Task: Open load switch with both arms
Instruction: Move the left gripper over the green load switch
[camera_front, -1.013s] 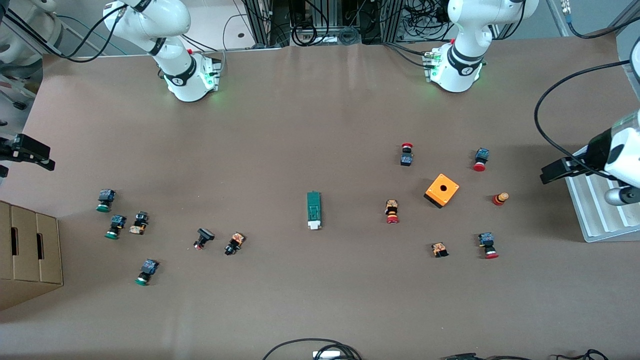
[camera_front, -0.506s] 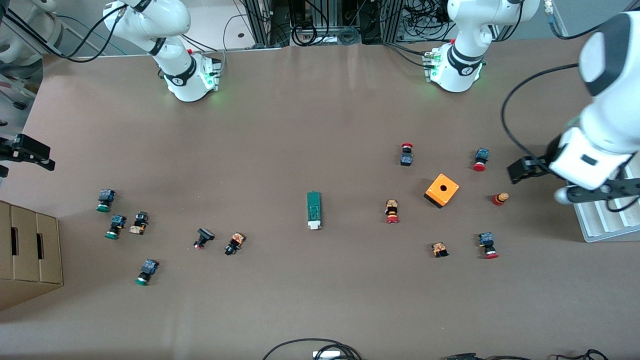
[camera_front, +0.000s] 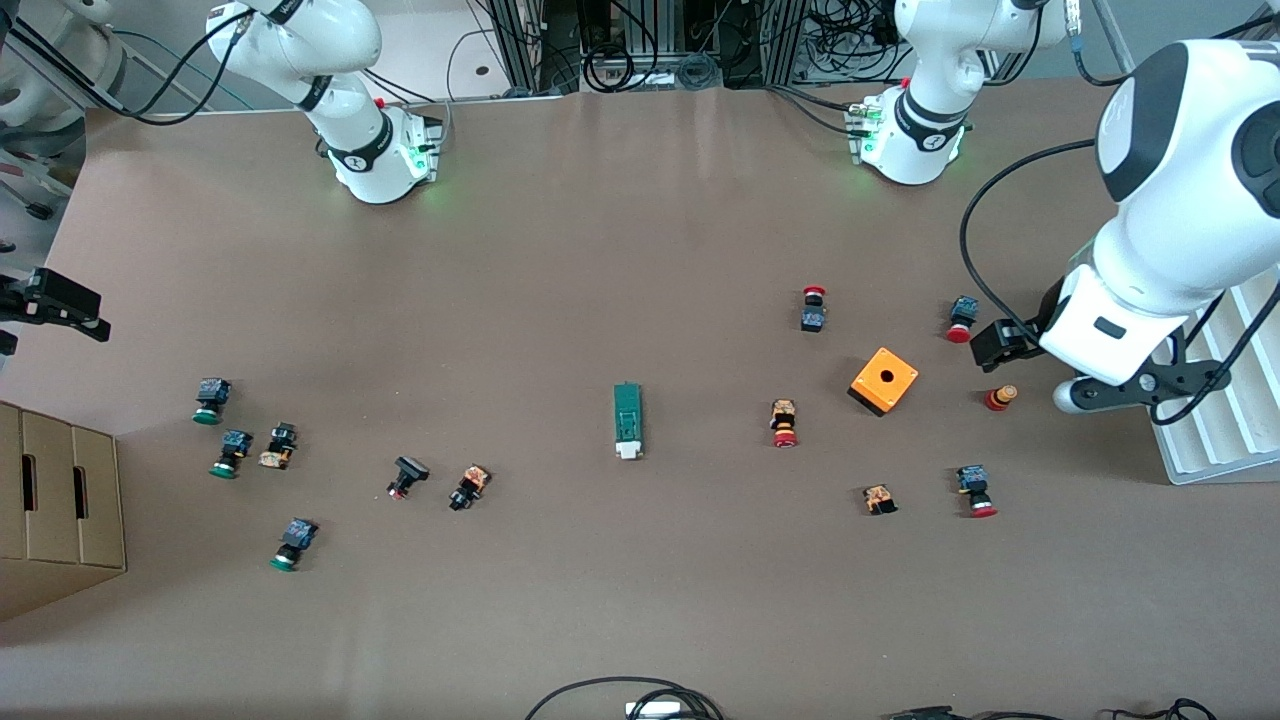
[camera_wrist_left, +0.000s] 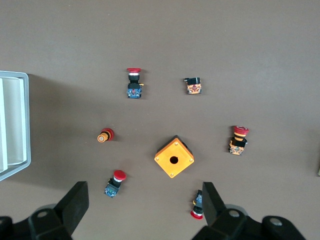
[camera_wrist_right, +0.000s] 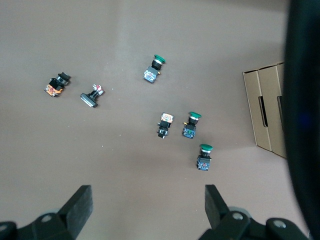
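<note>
The load switch (camera_front: 628, 421) lies flat mid-table, untouched. The left gripper (camera_front: 995, 343), jaws apart, hangs over the red buttons near the orange box (camera_front: 884, 380). The right gripper (camera_front: 55, 303), jaws apart, waits at the table's edge.

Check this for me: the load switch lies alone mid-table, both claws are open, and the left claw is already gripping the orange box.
Wrong on the last point. The front view shows the left claw in the air by the orange box, empty. The left wrist view confirms this. The load switch does lie alone mid-table, and the right claw is open too.
</note>
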